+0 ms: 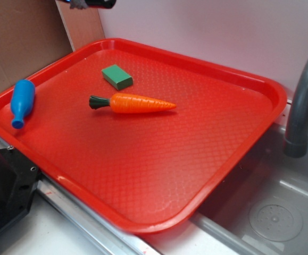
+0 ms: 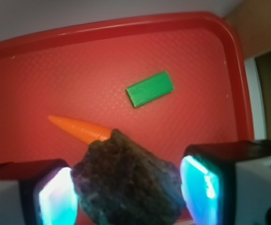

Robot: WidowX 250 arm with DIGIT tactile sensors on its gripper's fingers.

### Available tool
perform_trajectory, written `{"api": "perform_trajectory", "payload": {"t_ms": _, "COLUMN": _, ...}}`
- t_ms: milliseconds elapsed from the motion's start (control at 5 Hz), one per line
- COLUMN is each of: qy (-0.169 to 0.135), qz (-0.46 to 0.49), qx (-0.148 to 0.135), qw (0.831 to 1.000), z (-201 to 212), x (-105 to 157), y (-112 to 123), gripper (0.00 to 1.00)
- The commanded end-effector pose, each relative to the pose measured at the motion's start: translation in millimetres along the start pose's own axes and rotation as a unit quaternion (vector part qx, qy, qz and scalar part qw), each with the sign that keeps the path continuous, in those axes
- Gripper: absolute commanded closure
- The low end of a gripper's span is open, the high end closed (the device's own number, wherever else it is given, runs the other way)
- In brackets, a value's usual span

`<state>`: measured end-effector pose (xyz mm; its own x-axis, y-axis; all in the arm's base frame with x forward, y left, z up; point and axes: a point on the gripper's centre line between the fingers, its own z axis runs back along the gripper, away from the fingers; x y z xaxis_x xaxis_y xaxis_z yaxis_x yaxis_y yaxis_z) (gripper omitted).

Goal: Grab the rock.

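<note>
In the wrist view the rock, a lumpy dark brown-grey stone, fills the space between my two glowing blue pads. My gripper is shut on it, with both pads against its sides. The rock hangs well above the red tray and covers the leafy end of the carrot below. The exterior view shows only a dark bit of the gripper and a bit of the rock at the top edge, high over the tray's far corner; the rest of the rock is out of that view.
On the tray lie a flat green block, an orange toy carrot and a blue toy bottle at the left rim. A grey faucet and sink basin stand to the right.
</note>
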<state>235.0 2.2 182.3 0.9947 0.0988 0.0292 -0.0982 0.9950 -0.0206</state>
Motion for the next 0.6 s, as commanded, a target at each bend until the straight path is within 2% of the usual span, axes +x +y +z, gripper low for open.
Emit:
{"api": "perform_trajectory", "payload": {"t_ms": 0, "qy": -0.017, "qz": -0.080, "qx": -0.020, "qw": 0.996, "z": 29.8, "x": 1.7, "y": -4.5, "gripper": 1.00}}
{"api": "perform_trajectory", "payload": {"t_ms": 400, "qy": -0.019, "qz": -0.110, "qx": -0.019, "qw": 0.994, "z": 30.9, "x": 12.3, "y": -1.5, "gripper": 1.00}}
